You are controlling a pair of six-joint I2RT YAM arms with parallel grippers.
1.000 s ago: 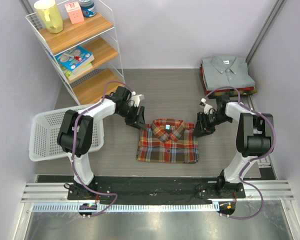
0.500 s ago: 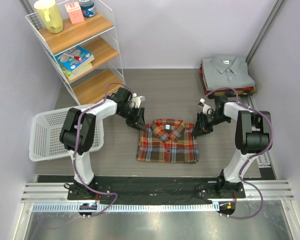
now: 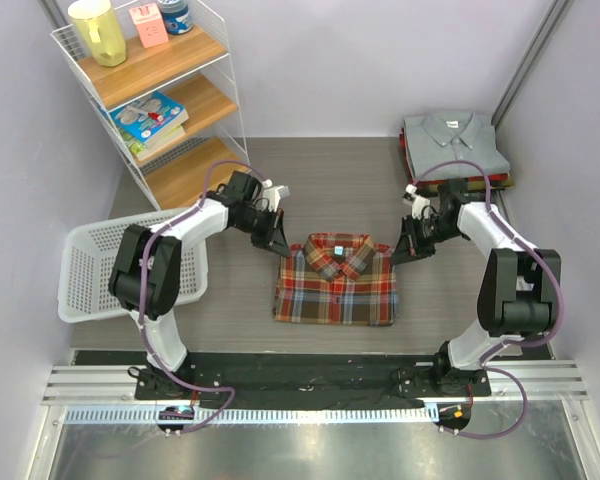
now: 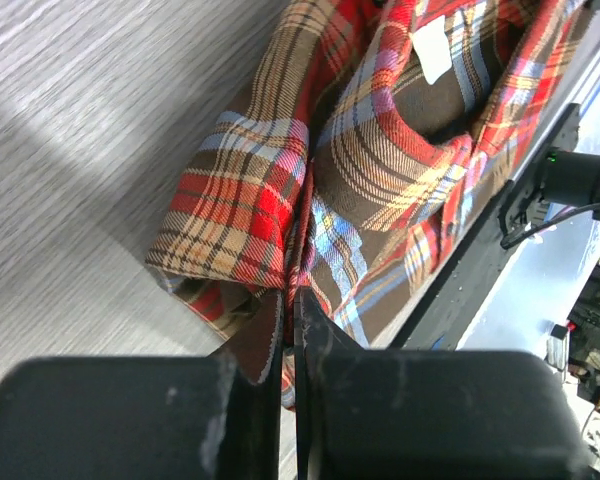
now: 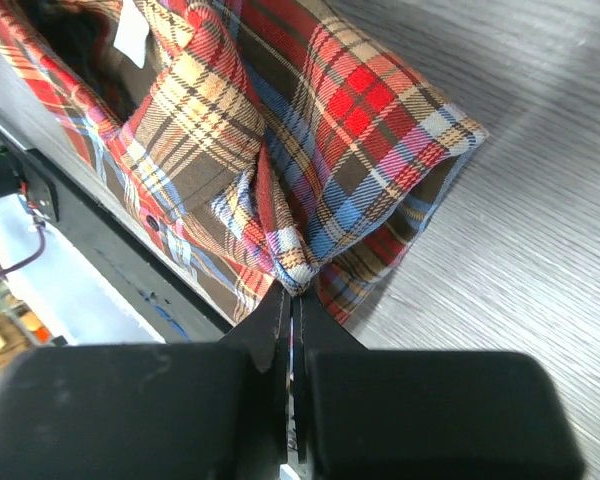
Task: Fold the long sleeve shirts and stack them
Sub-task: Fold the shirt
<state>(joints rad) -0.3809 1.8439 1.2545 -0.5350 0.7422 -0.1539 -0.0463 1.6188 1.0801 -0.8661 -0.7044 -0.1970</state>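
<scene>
The folded plaid long sleeve shirt [image 3: 336, 282] lies collar-up in the middle of the table. My left gripper [image 3: 280, 246] is shut on its upper left corner, and the left wrist view shows the plaid cloth [image 4: 380, 150] pinched between the jaws of this gripper [image 4: 292, 300]. My right gripper [image 3: 399, 250] is shut on the upper right corner; a bunched fold of the shirt [image 5: 280, 130] sits in the tips of the right gripper [image 5: 291, 295]. A stack of folded shirts, grey collared one [image 3: 453, 143] on top, sits at the back right.
A white wire shelf unit [image 3: 195, 170] with a jug, cartons and books stands at the back left. A white laundry basket [image 3: 80, 236] sits at the left. A black mat [image 3: 300, 375] runs along the near edge by the arm bases.
Both grippers have gone from open to shut on the plaid shirt's upper corners. The shirt's top edge has shifted slightly towards the back.
</scene>
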